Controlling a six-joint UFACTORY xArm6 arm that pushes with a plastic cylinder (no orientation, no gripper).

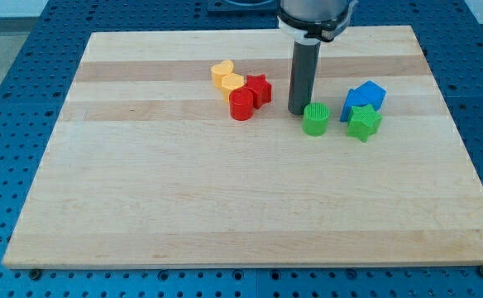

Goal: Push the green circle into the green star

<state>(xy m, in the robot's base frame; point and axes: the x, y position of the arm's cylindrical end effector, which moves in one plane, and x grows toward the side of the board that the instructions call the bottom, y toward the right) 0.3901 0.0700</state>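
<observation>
Now my tip [297, 112] touching green circle [315, 119] on its upper-left; green star [364, 122] just beside to view's right w/ small gap. Circle upright, no long axis. No jaws, just rod.

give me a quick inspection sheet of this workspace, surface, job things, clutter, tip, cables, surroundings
surface: pale wooden board, lying flat.
job's things: green circle and green star side by side on the view's right, a small gap between them, star to the right.
clutter: two blue blocks just behind the star, one a triangle; red circle, red star and two yellow blocks bunched left of centre near the view's top.
tip: my tip sits on the board close to the circle's upper left edge; contact cannot be told.
cables: nothing seen.
surroundings: blue perforated table around the board.
</observation>
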